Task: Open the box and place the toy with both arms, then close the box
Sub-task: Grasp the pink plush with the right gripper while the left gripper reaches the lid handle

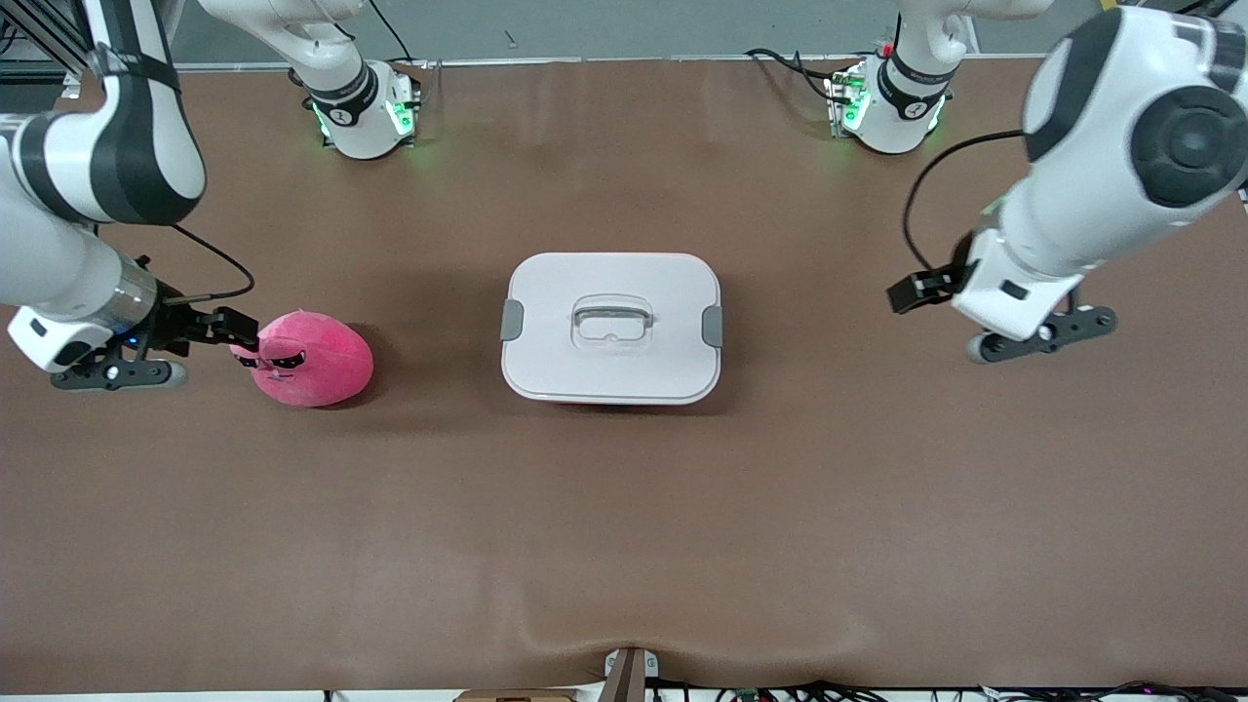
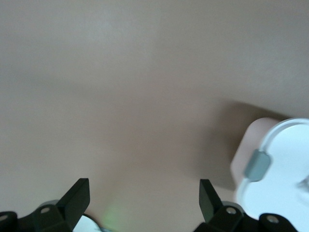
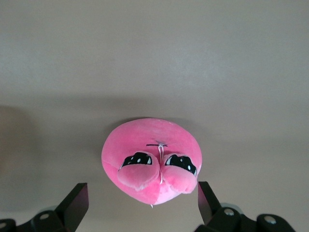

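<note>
At mid-bench in the front view sits the box point(image 1: 611, 329), its white lid on and a grey clip at each short end, the clear handle recessed in the lid's middle. The toy point(image 1: 312, 359) lies on the bare bench point(image 1: 624, 546) toward the right arm's end, well apart from the box and about level with it. The right claw point(image 1: 234, 331) hangs high at the toy's outer side, its fingers well short of the plush. The left claw point(image 1: 907, 291) hovers over bare bench toward the left arm's end, clear of the box.

In the left wrist view the left claw point(image 2: 144, 197) is spread wide with nothing between its fingers point(image 2: 77, 197), only bench below. A corner of the box point(image 2: 273, 174) shows, one grey clip on its lid rim.

In the right wrist view the right claw point(image 3: 142, 198) is released too, its fingers point(image 3: 77, 200) splayed well clear of the toy point(image 3: 150, 161) and not pressing it. The toy rests on the bench, its dark eyes turned toward the claw.
</note>
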Motion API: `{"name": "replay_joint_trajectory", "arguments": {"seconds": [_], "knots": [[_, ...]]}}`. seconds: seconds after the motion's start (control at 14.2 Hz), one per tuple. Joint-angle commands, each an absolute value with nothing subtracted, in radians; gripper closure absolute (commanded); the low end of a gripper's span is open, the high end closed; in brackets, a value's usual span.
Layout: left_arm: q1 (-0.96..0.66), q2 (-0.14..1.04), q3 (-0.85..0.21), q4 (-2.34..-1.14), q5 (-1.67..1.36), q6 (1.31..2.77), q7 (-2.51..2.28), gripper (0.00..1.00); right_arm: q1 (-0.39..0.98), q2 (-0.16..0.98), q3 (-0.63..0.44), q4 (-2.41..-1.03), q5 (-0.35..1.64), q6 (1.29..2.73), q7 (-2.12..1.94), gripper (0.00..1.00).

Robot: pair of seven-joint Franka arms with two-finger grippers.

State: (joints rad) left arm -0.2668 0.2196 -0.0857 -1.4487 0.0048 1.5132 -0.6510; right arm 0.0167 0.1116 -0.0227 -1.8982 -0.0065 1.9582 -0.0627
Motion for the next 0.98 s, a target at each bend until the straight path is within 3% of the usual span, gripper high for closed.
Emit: {"name": "replay_joint_trajectory", "arguments": {"seconds": [0.0, 0.63, 0.91], "knots": [[-0.340, 0.251, -0.080, -1.428, -0.008, 1.543, -0.852, 0.00, 0.015, 0.091, -0.021, -1.945, -0.009, 1.974, -0.080, 0.00], [-0.528, 0.376, -0.080, -1.428, 0.002, 1.710, -1.509, 0.00, 0.043, 0.130, -0.021, -2.000, -0.008, 2.019, -0.080, 0.00], [-0.583, 0.385, -0.078, -1.430, -0.003, 1.712, -1.616, 0.00, 0.045, 0.147, -0.021, -2.017, -0.008, 2.029, -0.080, 0.10]]}}
